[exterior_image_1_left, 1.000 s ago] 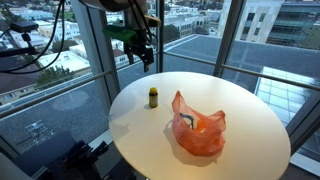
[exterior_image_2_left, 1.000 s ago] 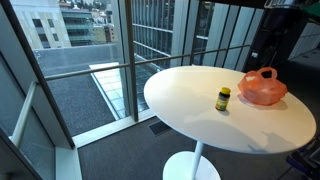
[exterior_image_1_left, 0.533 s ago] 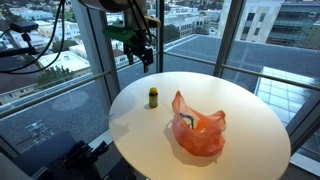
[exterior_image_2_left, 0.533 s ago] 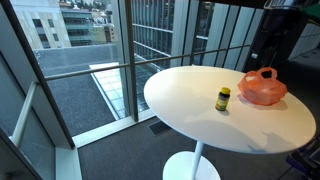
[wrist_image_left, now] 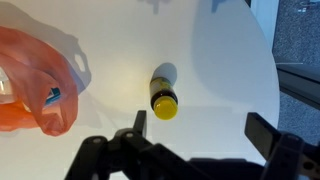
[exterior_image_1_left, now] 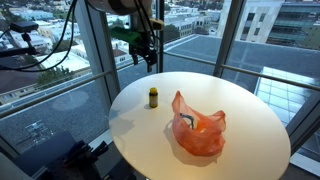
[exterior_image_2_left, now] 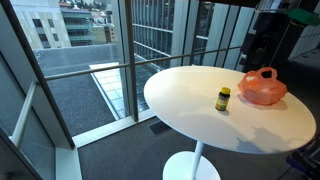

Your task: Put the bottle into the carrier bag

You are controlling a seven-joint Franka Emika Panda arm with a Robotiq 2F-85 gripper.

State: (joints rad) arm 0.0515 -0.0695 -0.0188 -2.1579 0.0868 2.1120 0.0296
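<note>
Little has changed: your gripper (exterior_image_1_left: 143, 55) has drifted only slightly to the side and hangs high above the far edge of the round white table (exterior_image_1_left: 250, 110), no lower than a moment ago. The wrist view shows its jaws spread wide with nothing between them. The yellow-capped bottle (wrist_image_left: 165, 95) stands upright on the tabletop exactly where it was, just beside the orange carrier bag (wrist_image_left: 35, 85) but not touching it. The bag (exterior_image_1_left: 198, 128) sits crumpled with its handles up, unmoved. So you are probably only lining up; the descent and grasp are both ahead.
</note>
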